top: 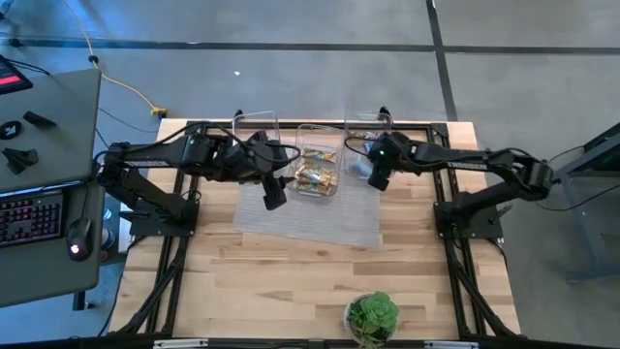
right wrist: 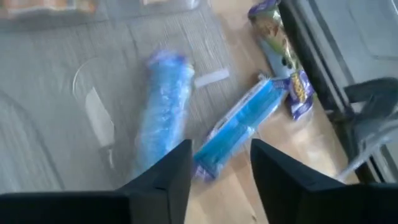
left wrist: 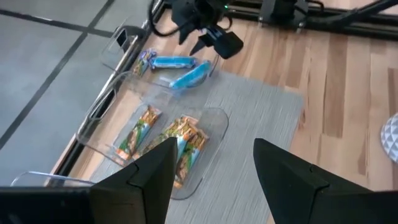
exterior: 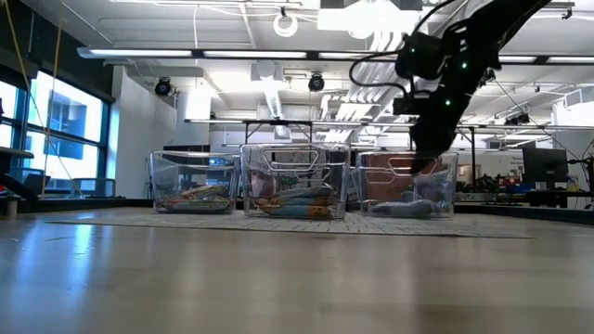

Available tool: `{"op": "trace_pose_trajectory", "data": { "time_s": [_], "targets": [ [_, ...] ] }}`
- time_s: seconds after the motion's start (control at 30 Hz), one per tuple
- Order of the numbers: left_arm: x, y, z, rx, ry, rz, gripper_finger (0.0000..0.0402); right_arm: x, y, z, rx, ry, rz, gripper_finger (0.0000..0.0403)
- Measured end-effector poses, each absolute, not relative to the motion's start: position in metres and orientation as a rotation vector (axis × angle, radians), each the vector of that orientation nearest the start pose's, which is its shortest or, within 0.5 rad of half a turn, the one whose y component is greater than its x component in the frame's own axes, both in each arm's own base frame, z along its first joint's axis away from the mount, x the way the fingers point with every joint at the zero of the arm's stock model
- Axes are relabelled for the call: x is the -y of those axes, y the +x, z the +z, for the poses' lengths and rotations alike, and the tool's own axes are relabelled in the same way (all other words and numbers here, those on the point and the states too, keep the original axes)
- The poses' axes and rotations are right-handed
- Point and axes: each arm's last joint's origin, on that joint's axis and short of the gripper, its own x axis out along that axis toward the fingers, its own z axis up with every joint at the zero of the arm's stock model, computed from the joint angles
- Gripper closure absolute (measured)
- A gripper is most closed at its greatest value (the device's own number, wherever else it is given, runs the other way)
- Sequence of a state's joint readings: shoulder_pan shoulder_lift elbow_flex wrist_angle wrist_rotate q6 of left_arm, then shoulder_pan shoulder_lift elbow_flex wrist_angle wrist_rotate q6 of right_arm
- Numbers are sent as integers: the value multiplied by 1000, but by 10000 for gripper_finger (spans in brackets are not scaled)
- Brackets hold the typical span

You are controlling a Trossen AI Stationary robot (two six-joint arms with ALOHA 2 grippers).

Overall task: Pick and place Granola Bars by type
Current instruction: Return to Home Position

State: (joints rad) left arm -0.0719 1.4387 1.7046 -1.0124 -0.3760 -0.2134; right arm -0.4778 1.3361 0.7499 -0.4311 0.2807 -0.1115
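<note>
Three clear bins stand in a row on the far part of a grey mat (top: pixel 310 218). The middle bin (top: pixel 318 160) holds green-gold granola bars (left wrist: pixel 168 140). The right bin (top: pixel 365 145) holds two blue bars (right wrist: pixel 163 106) (right wrist: pixel 242 121) and a purple one (right wrist: pixel 283 56), all lying flat on its floor. My right gripper (right wrist: pixel 221 168) hangs open over the right bin, slanting down, with the near end of one blue bar showing in the gap between its fingers. My left gripper (left wrist: pixel 214 180) hovers open and empty above the mat, beside the middle bin. My right gripper stands with its fingers (right wrist: pixel 168 180) on either side of the near end (right wrist: pixel 208 163) of a blue bar. The bar lies slanted on the bin's floor. Whether the fingers touch it, I cannot tell.
The left bin (exterior: pixel 195 181) also holds bars. A potted plant (top: pixel 373 315) stands at the table's near edge. Bare wood (top: pixel 291 281) lies between the mat and the plant. A desk with a keyboard (top: pixel 29 218) is off the table's left side.
</note>
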Motion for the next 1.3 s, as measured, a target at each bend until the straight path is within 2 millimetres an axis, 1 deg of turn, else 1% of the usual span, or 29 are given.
{"op": "trace_pose_trajectory", "data": {
  "time_s": [0.1, 0.13, 0.17, 0.2, 0.27, 0.33, 0.43, 0.5, 0.57, 0.63, 0.67, 0.77, 0.83, 0.9, 0.93, 1.0, 1.07, 1.13, 1.2, 1.27, 1.3],
  "targets": [
    [9, 272, 424, -701, -33, 371, 195, 124, 219, 198, -1033, -16, -655, 236],
    [8, 268, 426, -702, -33, 371, 195, 124, 220, 205, -1035, -29, -648, 231],
    [8, 262, 429, -699, -33, 371, 195, 123, 221, 216, -1035, -39, -643, 226],
    [7, 253, 435, -702, -33, 372, 195, 121, 222, 231, -1024, -47, -640, 223],
    [6, 228, 448, -714, -54, 387, 195, 116, 222, 266, -1011, -48, -625, 220],
    [3, 198, 461, -708, -96, 427, 195, 106, 216, 300, -1002, -24, -600, 221],
    [-2, 150, 471, -669, -122, 488, 195, 87, 202, 345, -888, -21, -548, 231],
    [-2, 117, 469, -677, -113, 471, 195, 71, 185, 364, -784, -49, -467, 240],
    [-1, 92, 458, -661, -103, 401, 195, 56, 166, 373, -650, -56, -396, 252],
    [1, 79, 441, -568, -127, 302, 195, 43, 144, 370, -527, -52, -346, 265],
    [3, 75, 433, -499, -142, 236, 195, 38, 134, 364, -478, -54, -331, 271],
    [9, 74, 392, -343, -98, 27, 195, 27, 108, 336, -331, -67, -294, 285],
    [11, 71, 364, -259, -56, -52, 195, 23, 97, 314, -233, -83, -262, 291],
    [10, 67, 338, -213, -40, -50, 195, 20, 89, 296, -126, -99, -226, 294],
    [8, 64, 327, -190, -41, -20, 195, 18, 85, 287, -88, -103, -209, 294],
    [5, 56, 309, -142, -69, 33, 195, 16, 77, 274, -18, -111, -179, 295],
    [3, 49, 296, -98, -87, 37, 195, 13, 70, 262, 36, -109, -154, 295],
    [3, 43, 285, -63, -93, 15, 195, 12, 64, 261, 139, -85, -144, 295],
    [2, 39, 277, -1, -85, -5, 195, 11, 62, 260, 188, -63, -134, 295],
    [4, 45, 268, 6, -54, -22, 195, 12, 66, 252, 150, -52, -124, 295],
    [5, 48, 263, -16, -43, -25, 195, 12, 69, 252, 156, -58, -127, 295]
  ]
}}
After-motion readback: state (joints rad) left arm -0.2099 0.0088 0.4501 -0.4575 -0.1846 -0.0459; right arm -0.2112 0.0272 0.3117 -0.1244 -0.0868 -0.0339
